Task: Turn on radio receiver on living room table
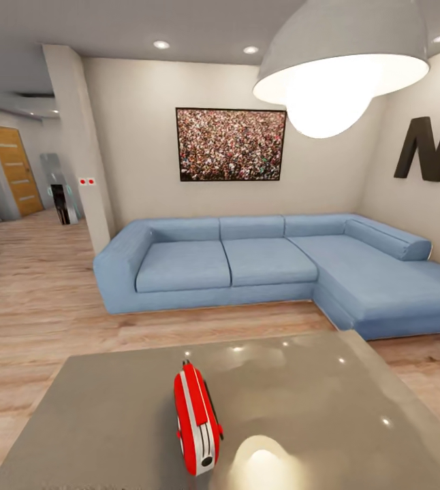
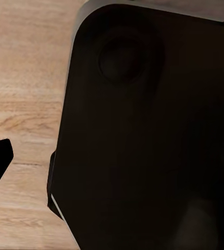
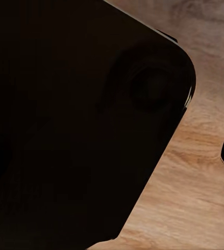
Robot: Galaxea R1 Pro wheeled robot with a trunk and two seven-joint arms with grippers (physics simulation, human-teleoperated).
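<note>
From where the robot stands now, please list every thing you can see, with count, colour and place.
radio receiver: 1, red with white stripes, standing on the table's near part
table: 1, glossy grey-brown, nearest in the head view
sofa: 1, blue, L-shaped, beyond the table against the walls
crowd picture: 1, dark frame, on the wall above the sofa
pendant lamp: 1, white, lit, overhead at right
door: 1, wooden, far left
floor: light wood planks
robot's dark body panel: black, seen by the left wrist camera over the floor

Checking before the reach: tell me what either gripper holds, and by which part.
Neither holds anything: the wrist views show wide-open, empty fingers and a dark body over wood floor. The radio stands free on the table, with nothing touching it.
</note>
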